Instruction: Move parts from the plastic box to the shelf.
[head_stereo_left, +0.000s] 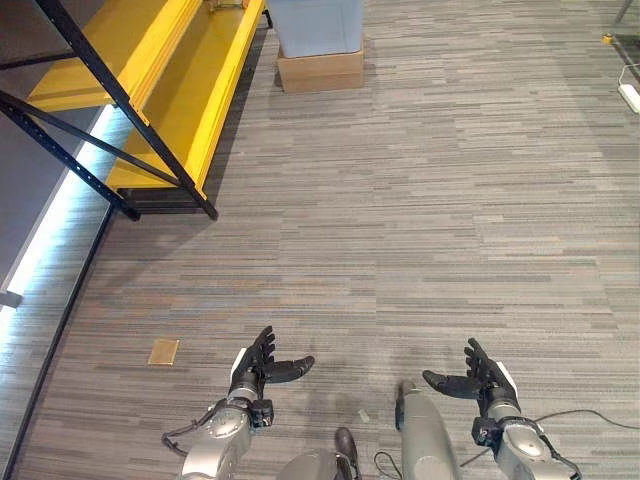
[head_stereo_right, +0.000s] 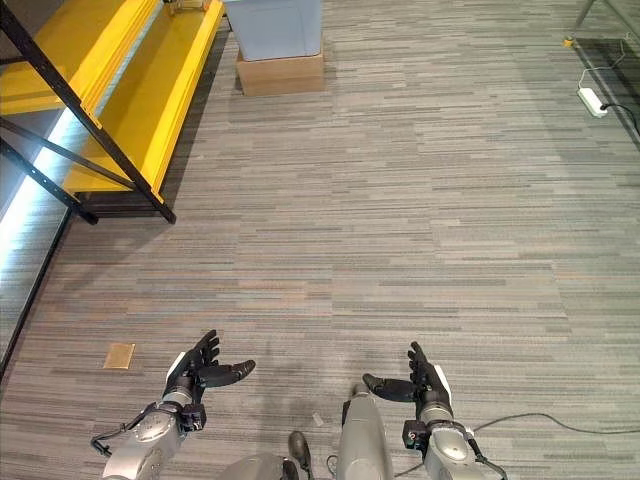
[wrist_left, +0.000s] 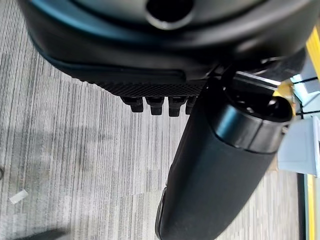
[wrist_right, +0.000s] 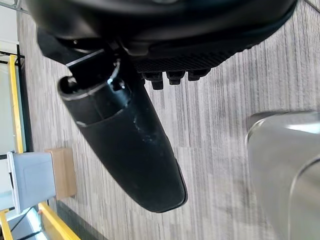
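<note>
The pale blue-grey plastic box (head_stereo_left: 318, 25) stands far ahead on a cardboard box (head_stereo_left: 320, 70), beside the end of the yellow shelf (head_stereo_left: 195, 85) with its black frame. Its inside is out of sight, so no parts can be seen. My left hand (head_stereo_left: 258, 366) hovers high over the carpet near me, open, thumb pointing inward, nothing in it. My right hand (head_stereo_left: 482, 378) mirrors it on the other side, also open and holding nothing. Both hands are far from the box and the shelf.
Grey striped carpet stretches between me and the shelf. A small tan square (head_stereo_left: 164, 351) lies on the floor left of my left hand. A white power strip (head_stereo_right: 594, 100) lies at the far right. A bright light strip (head_stereo_left: 50, 235) runs along the left wall.
</note>
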